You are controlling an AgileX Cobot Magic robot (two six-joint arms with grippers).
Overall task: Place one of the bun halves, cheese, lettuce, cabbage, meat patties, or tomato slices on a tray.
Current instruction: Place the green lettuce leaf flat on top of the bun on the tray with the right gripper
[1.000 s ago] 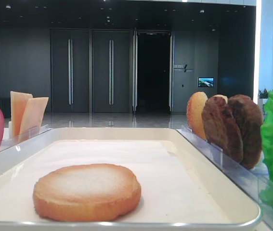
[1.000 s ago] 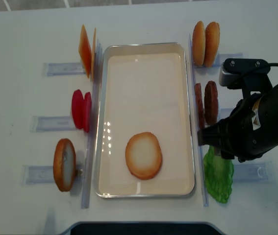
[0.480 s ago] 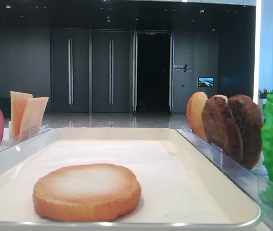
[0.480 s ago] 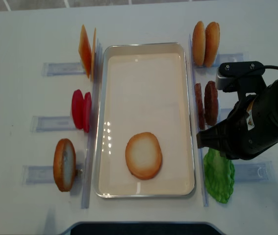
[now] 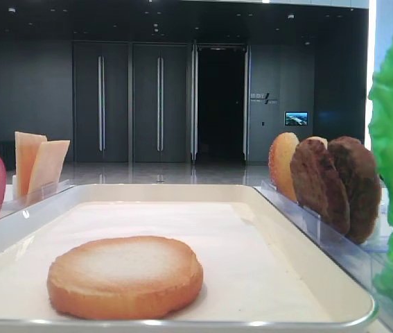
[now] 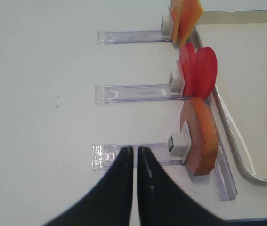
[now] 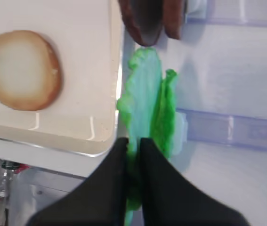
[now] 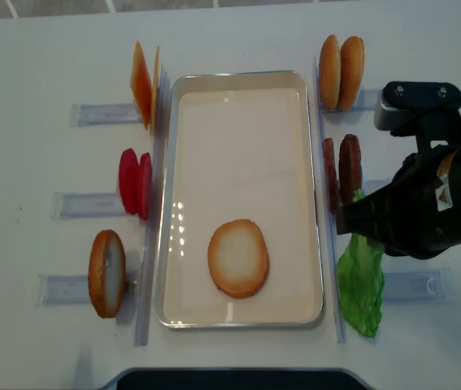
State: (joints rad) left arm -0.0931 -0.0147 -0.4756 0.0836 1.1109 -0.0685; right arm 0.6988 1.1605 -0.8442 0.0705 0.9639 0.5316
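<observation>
Right fingers [image 7: 132, 155] pinching lettuce [image 7: 147, 108] edge beside tray [image 7: 95, 141].

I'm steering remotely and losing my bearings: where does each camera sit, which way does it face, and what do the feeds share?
Exterior high: at table level by the tray's near end, facing along it; no arm shows.
Realsense: overhead, looking straight down; the right arm shows.
Right wrist: on the right arm, looking down; the right gripper has its jaws shut on the lettuce.
Left wrist: on the left arm, looking down at the left racks; the left gripper is shut, holding nothing.
Shared: all four show the bun half lying in the tray.
</observation>
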